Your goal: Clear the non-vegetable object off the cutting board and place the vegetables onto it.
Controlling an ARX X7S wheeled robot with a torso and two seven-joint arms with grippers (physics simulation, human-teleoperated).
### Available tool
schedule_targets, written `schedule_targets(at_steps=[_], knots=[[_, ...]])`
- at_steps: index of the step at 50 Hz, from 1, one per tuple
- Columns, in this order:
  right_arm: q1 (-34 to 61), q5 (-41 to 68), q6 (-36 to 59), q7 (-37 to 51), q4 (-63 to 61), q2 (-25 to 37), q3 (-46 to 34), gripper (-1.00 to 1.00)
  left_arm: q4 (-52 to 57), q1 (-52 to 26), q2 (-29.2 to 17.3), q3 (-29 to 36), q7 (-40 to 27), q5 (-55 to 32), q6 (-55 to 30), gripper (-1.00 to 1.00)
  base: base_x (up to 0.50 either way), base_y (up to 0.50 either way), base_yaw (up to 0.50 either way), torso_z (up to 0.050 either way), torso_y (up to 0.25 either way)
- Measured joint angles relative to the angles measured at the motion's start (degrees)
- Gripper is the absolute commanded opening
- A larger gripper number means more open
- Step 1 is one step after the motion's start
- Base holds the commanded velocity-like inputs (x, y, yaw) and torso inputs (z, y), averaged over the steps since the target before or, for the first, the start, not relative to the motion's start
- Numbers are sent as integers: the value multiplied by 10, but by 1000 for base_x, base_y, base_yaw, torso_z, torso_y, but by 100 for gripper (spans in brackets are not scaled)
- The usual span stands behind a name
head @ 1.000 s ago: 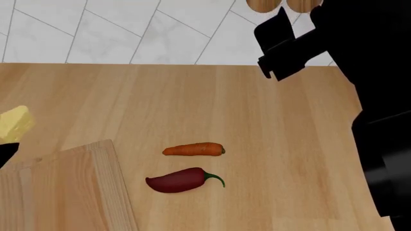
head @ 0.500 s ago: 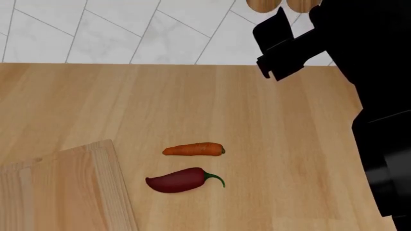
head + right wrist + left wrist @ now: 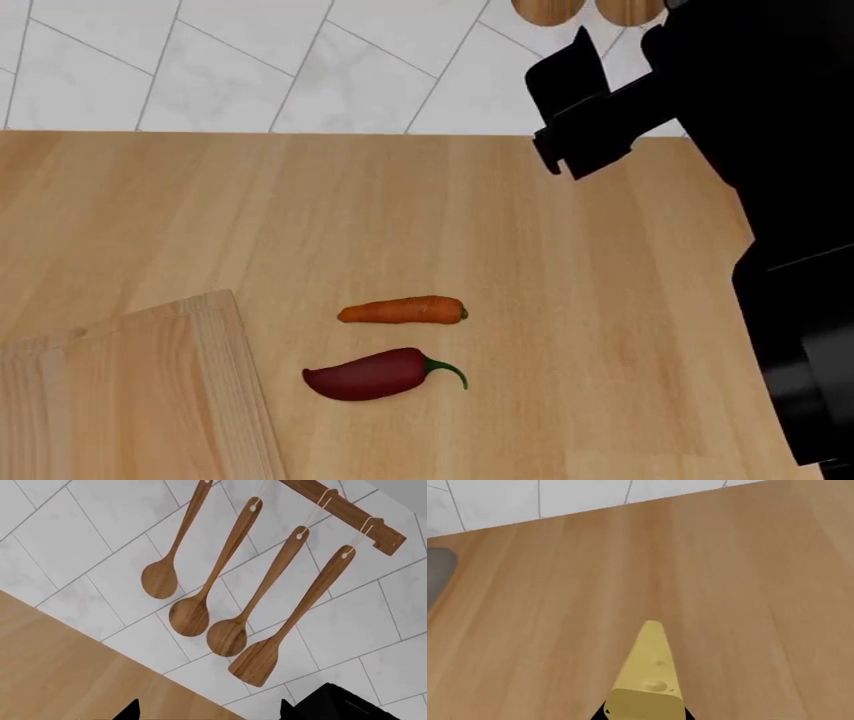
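Observation:
In the left wrist view my left gripper (image 3: 646, 716) is shut on the pale yellow cheese wedge (image 3: 650, 672) and holds it over bare wooden counter, tip pointing away. Neither shows in the head view. The orange carrot (image 3: 400, 311) and the dark red chili pepper (image 3: 380, 373) lie on the counter, just right of the cutting board (image 3: 120, 400), whose corner shows at the lower left with nothing on it. My right gripper (image 3: 208, 712) is open and empty, raised near the tiled wall. The right arm (image 3: 761, 150) fills the right side of the head view.
Several wooden spoons (image 3: 227, 595) hang from a rail on the tiled wall behind the counter, close to the right gripper. A grey object (image 3: 437, 575) sits at the counter's edge in the left wrist view. The wall (image 3: 267, 60) bounds the counter's far edge.
The cheese and the left gripper tip, seen at the head view's left edge a second ago, have gone out of that view. The right arm shifted slightly. Carrot and chili have not moved.

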Motion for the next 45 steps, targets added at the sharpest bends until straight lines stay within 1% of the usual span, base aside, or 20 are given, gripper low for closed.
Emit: schedule_targets(at_steps=[1,2,11,19,28,32,45], knots=[[0,0,0,0,0,0,0,100,-5,2,0,0,0,2,2,-100,0,0,0,0,0],[1,1,1,0,0,0,-1,100,-10,3,0,0,-1,3,4,100,0,0,0,0,0],[5,4,2,2,0,1,-3,100,-33,2,0,-10,-15,4,9,100,0,0,0,0,0],[5,7,1,4,1,0,-6,100,10,-20,3,-28,-30,-22,-17,100,0,0,0,0,0],[1,11,2,7,-3,1,-4,100,99,-55,10,-55,-52,-85,-72,100,0,0,0,0,0],[-1,13,2,8,-5,2,-1,100,129,-71,20,-70,-69,-126,-105,100,0,0,0,0,0],[1,19,3,11,-6,6,3,100,185,-124,58,-94,-109,-237,-186,100,0,0,0,0,0]])
